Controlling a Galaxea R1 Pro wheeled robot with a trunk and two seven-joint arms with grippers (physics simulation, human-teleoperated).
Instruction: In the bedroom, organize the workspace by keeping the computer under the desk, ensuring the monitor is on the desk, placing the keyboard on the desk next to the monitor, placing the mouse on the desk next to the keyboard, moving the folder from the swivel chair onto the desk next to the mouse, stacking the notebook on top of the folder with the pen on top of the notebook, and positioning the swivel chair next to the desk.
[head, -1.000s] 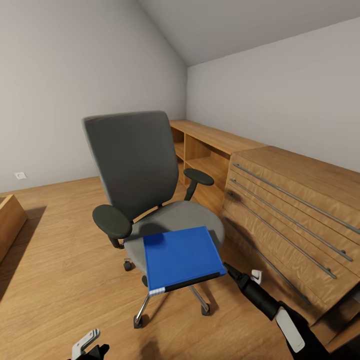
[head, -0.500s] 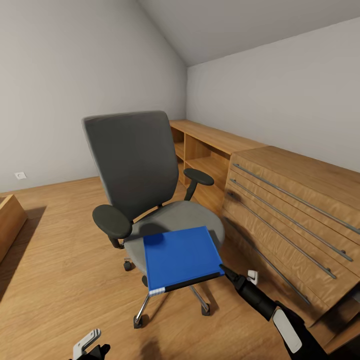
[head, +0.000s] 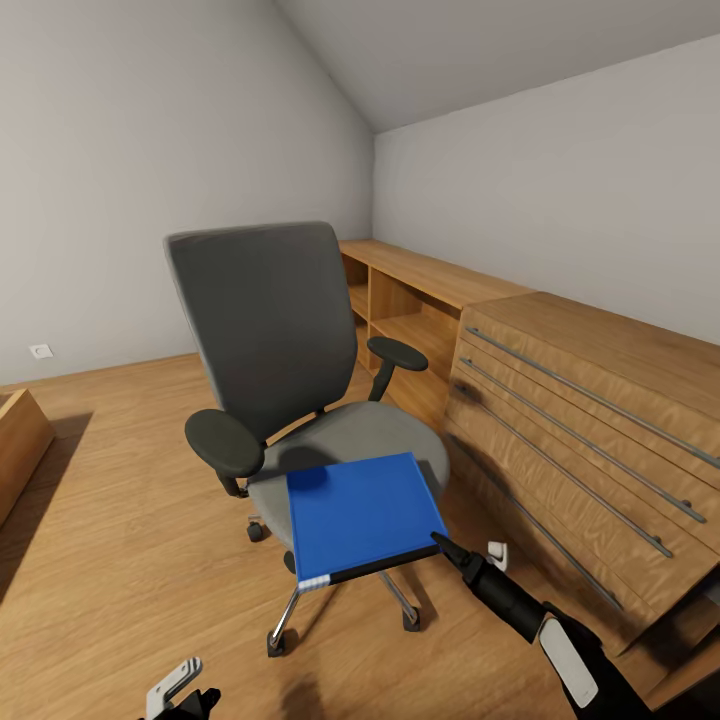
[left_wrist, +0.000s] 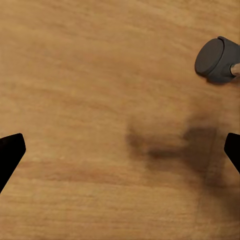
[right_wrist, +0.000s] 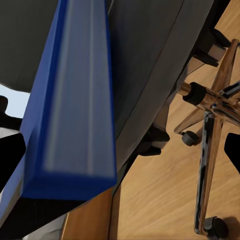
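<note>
One unlabelled folder (head: 362, 516) on swivel chair (head: 290, 370), right tool (head: 464, 553) beside

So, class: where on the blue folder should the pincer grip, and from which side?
Grip the folder at its near right corner, coming from the right pincer's side. The folder lies flat on the chair seat and juts past the front edge, so one finger can likely slip underneath there.

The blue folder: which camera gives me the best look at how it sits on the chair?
The head view: the folder lies flat on the swivel chair seat, its front edge overhanging, the right gripper close to its near corner. The right wrist view shows just its edge up close. The left wrist view shows floor and a caster.
</note>
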